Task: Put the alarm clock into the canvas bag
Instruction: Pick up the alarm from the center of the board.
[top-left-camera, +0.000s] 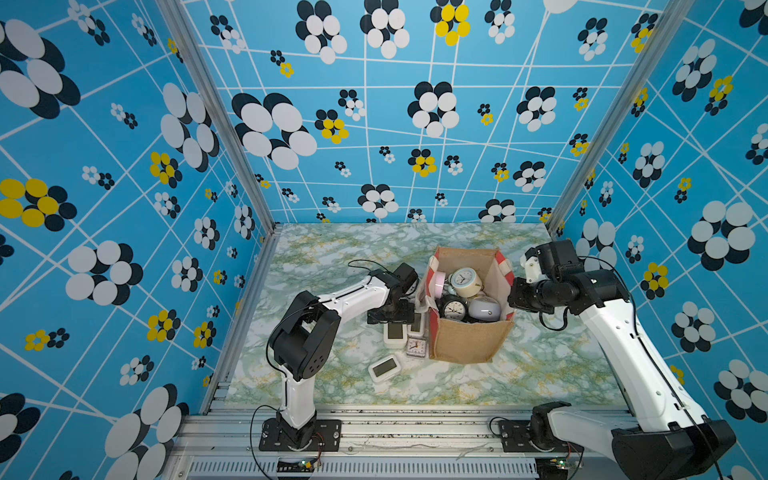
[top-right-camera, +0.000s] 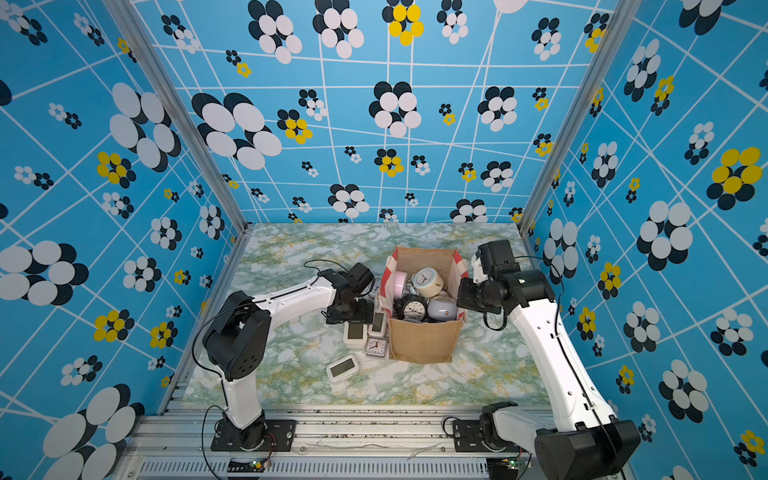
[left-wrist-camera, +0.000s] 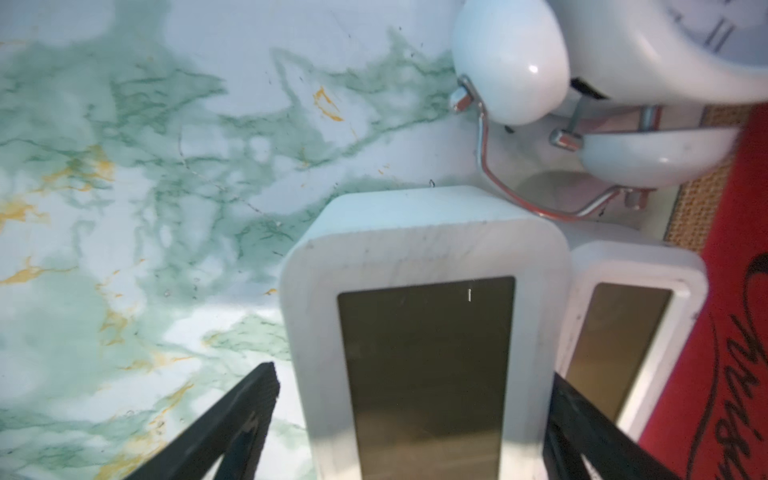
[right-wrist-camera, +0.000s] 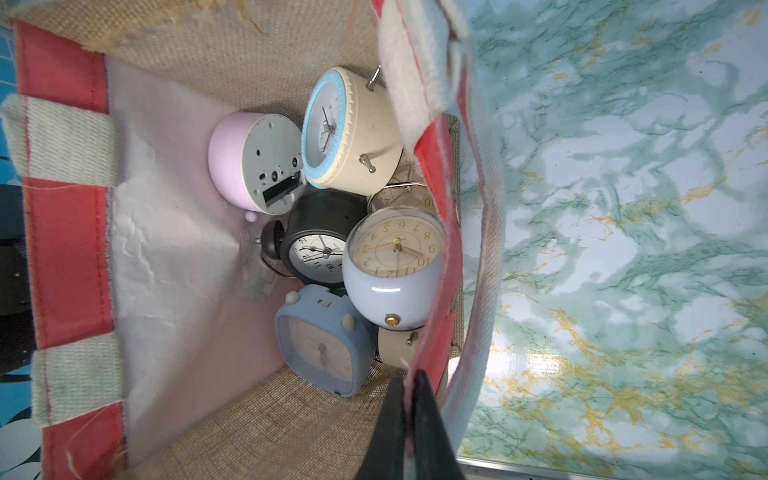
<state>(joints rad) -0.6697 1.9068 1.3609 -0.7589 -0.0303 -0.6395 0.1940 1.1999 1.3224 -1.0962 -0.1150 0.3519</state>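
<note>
Alarm clock, white rectangular plastic with dark screen (left-wrist-camera: 424, 332), lies screen-up between the left gripper's (left-wrist-camera: 415, 386) spread fingers (three such on the green marble table (top-left-camera: 540, 374), open room nearside), just beside the tan burlap canvas bag (top-left-camera: 469, 345). Farther, the right gripper (right-wrist-camera: 411, 399) pinches its red side rim; at least six clocks (right-wrist-camera: 395, 257) inside.
</note>
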